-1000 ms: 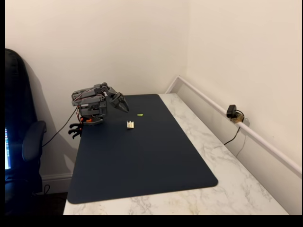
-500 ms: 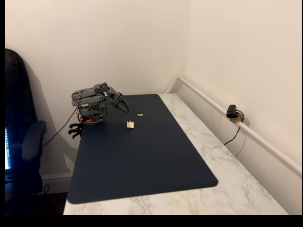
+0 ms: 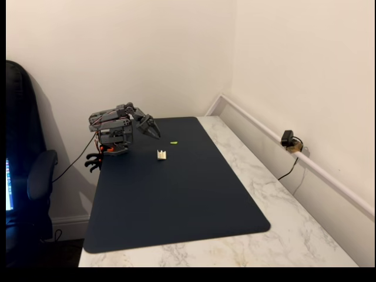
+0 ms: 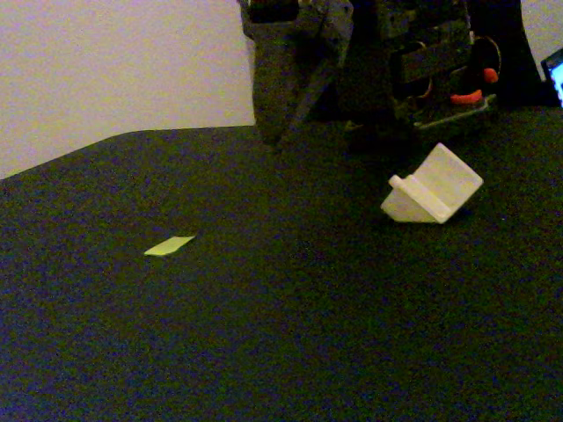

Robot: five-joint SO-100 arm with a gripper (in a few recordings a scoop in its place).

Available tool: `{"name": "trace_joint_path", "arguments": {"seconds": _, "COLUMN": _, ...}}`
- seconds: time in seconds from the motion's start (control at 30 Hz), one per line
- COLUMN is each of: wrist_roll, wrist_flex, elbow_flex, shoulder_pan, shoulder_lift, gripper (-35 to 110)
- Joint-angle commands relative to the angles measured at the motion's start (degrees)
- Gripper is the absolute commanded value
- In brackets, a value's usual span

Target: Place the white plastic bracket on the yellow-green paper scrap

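Marble tabletop [image 3: 247,158] carries a dark mat [image 3: 170,194], with pale walls meeting in the corner behind. Nearest on that mat lies the white plastic bracket [image 3: 161,155], tipped on one edge in the low fixed view [image 4: 433,186]. Just beyond and apart from it sits the yellow-green paper scrap [image 3: 174,142], flat. Farther back, my gripper [image 3: 154,133] hangs above the mat's far corner, fingers drawn together around nothing.

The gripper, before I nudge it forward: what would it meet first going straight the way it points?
Probably the dark mat, short of the yellow-green paper scrap; the gripper angles downward, though depth is unclear.
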Motion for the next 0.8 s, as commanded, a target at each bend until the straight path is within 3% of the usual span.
{"name": "trace_joint_path", "arguments": {"seconds": 0.0, "wrist_roll": 3.96, "wrist_flex": 1.32, "elbow_flex": -6.59, "shoulder_pan": -3.08, "shoulder_lift": 1.85, "gripper": 0}}
{"name": "trace_joint_path", "arguments": {"seconds": 0.17, "wrist_roll": 11.51, "wrist_flex": 4.39, "elbow_flex": -17.23, "shoulder_pan": -6.33, "shoulder_lift": -3.25, "gripper": 0}}
{"name": "trace_joint_path", "arguments": {"seconds": 0.53, "wrist_roll": 14.06, "wrist_flex": 9.32, "elbow_flex": -52.91, "shoulder_pan": -14.68, "shoulder_lift": -46.23, "gripper": 0}}
{"name": "trace_joint_path", "arguments": {"seconds": 0.77, "wrist_roll": 18.63, "wrist_flex": 15.56, "elbow_flex": -61.96, "shoulder_pan": -19.60, "shoulder_lift": -54.49, "gripper": 0}}
